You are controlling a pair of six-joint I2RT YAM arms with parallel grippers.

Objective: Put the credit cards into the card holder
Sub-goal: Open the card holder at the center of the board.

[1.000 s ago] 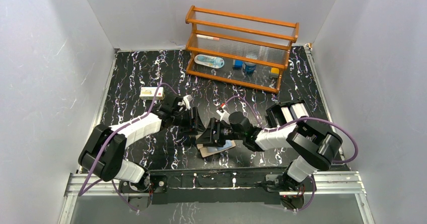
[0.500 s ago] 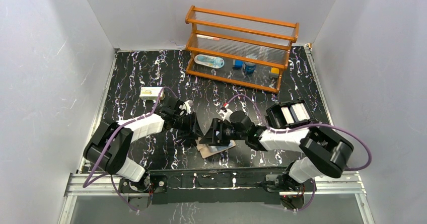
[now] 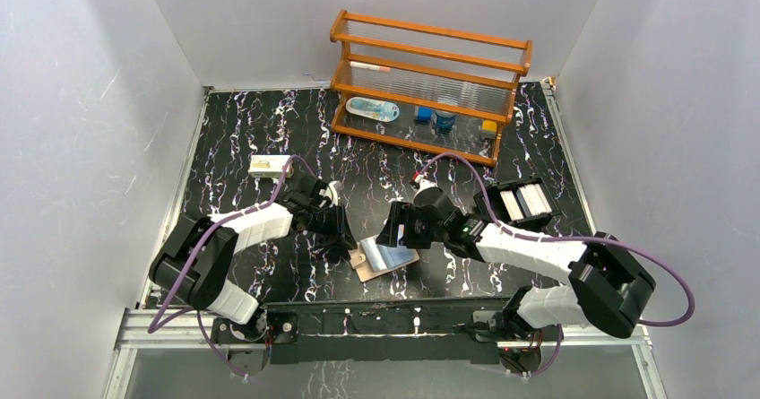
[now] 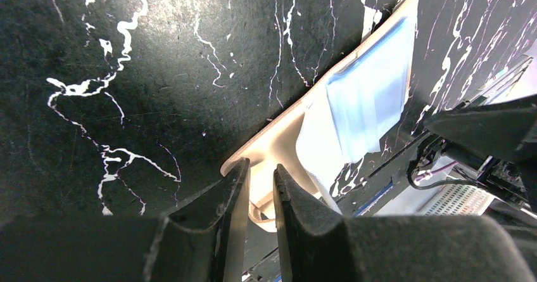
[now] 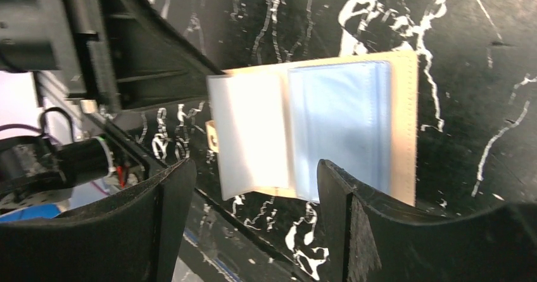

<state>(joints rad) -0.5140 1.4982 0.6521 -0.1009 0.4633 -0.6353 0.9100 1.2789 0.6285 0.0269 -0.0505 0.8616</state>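
Top external, card holder (image 3: 365, 264): open flat, long axis left-right, light blue card (image 5: 342, 127) in it.
Left gripper (image 4: 261, 171): nearer, narrowed astride its left corner; grip unclear.
Right gripper (image 5: 253, 168): wide apart, above it.

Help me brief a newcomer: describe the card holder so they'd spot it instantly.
On the black marbled table, look front and centre. The card holder lies open there: flat, tan, showing a light blue card, unlike the white box and black case nearby.
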